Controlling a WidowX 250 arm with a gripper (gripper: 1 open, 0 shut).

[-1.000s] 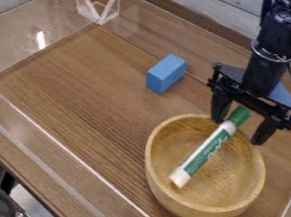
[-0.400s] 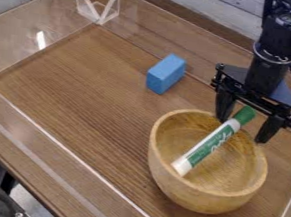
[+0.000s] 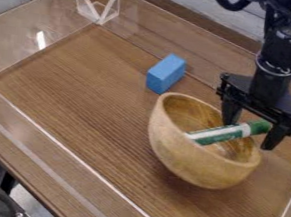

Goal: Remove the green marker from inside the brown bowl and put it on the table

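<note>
The brown bowl sits at the right of the table and is tipped, with its opening facing up and to the right. The green marker lies across the inside of the bowl, nearly level, its capped end at the right rim. My gripper points straight down over that right rim. It is open, one finger on each side of the marker's end. I cannot tell whether the fingers touch the bowl's rim.
A blue rectangular block lies on the table to the left of the gripper, behind the bowl. Low clear acrylic walls edge the tabletop, and one runs close along the bowl's right side.
The bowl has tipped up on its side and shifted a little. The marker has swung from steeply slanted to nearly level. The gripper has edged slightly right and stays open.
</note>
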